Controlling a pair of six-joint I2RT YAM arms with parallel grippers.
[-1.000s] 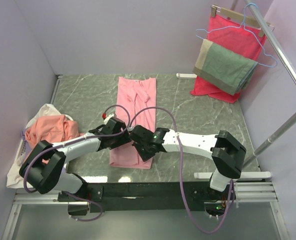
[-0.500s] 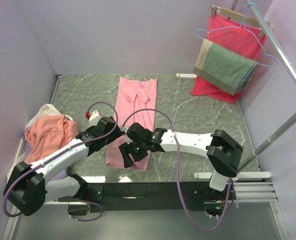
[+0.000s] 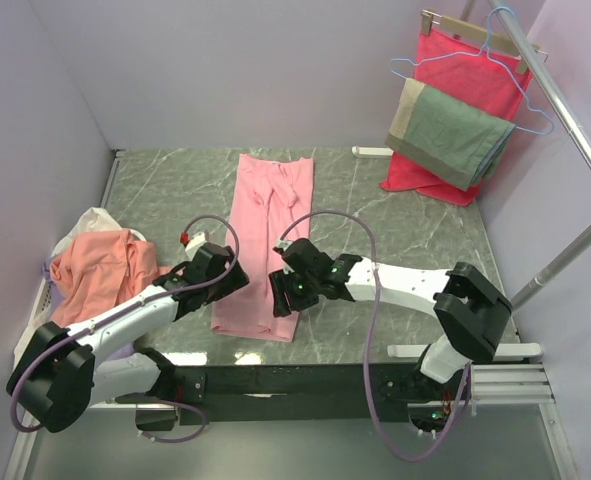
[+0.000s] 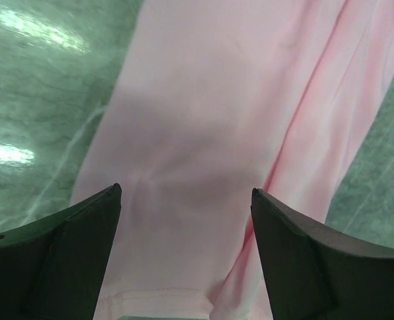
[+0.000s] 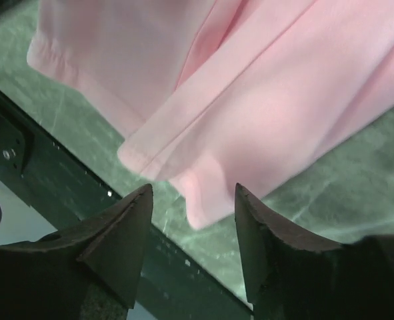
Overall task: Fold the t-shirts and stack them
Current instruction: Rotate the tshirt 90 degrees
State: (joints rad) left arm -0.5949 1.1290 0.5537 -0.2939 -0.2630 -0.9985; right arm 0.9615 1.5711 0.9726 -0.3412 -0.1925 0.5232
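On green marble table (image 3: 425, 220), pink t-shirt (image 3: 260, 250)

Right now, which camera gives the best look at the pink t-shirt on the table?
Top external: it shows the pink t-shirt end to end, folded into a strip on the table. The left wrist view shows only its near end and hem; the right wrist, just a corner's layered edges.

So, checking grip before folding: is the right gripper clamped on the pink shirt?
No, the right gripper is open, the pink shirt lying loose below it.
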